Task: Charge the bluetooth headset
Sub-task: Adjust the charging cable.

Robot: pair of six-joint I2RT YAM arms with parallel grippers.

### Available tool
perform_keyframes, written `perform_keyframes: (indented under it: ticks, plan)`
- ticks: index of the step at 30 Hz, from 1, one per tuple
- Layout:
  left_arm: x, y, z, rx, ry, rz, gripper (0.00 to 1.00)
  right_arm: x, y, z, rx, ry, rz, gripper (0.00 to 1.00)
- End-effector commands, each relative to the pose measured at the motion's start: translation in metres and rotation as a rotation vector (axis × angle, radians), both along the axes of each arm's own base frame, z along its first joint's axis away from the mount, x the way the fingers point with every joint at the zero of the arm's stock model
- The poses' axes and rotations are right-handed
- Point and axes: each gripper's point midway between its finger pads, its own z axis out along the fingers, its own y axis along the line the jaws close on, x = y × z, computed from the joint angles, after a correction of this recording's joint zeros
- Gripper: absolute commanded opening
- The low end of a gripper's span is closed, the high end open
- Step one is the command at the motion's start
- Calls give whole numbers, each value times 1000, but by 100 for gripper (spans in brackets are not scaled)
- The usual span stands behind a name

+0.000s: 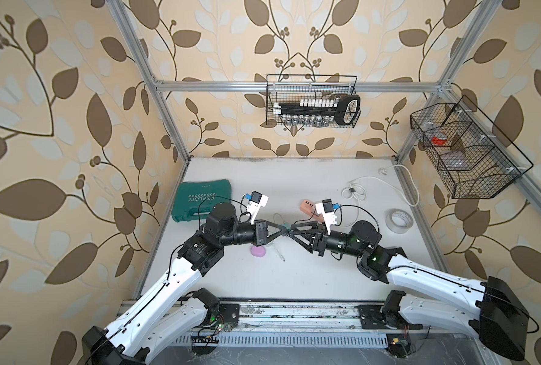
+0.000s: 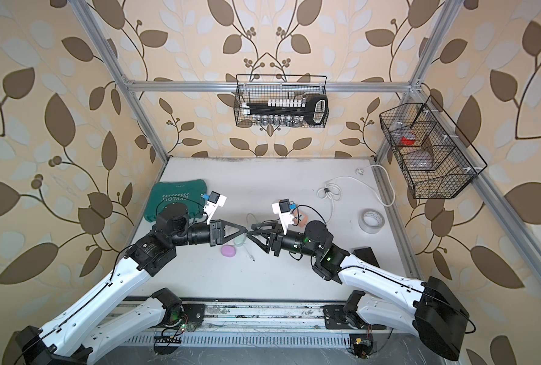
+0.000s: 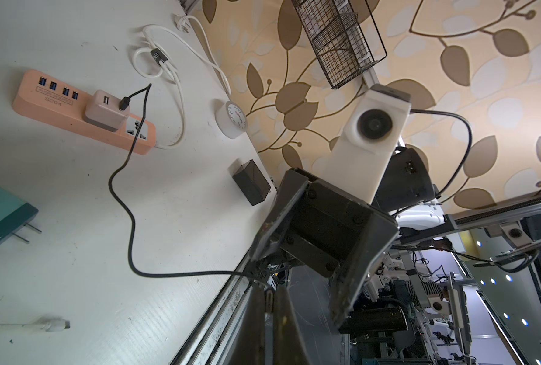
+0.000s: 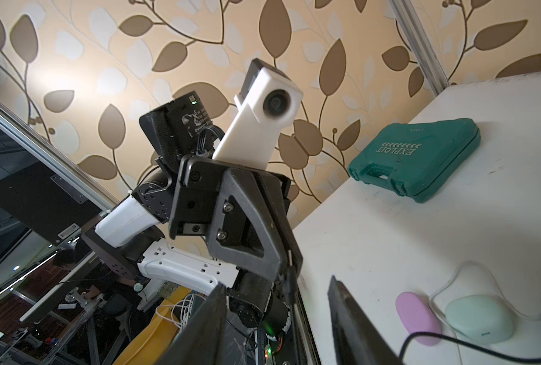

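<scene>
The left pincer (image 3: 267, 292) is clamping the cable's (image 3: 183, 274) end, seemingly offering it to the right pincer's (image 4: 277, 297) parted jaws for regripping, above the pink case (image 4: 417, 317) and mint case (image 4: 479, 317), presumably headsets, at the table's (image 1: 294, 189) middle.

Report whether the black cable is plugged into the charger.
Plugged in: the black cable has its connector in the charger seated on the orange power strip.

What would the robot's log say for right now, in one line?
left gripper: shut on cable | right gripper: open, tips by left's | cable: other end in charger | charger: on strip
</scene>
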Motion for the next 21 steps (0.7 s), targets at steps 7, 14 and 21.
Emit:
perform_keyframes:
  ticks: [7,14,21]
  plan:
    - [-3,0,17,-40,-55,7,0,-2,10,15,58,-9,37,43]
    - [-3,2,16,-43,-60,21,0,-7,14,22,75,-22,68,28]
    - [-3,3,18,-50,-63,25,0,-7,16,24,78,-22,82,22]
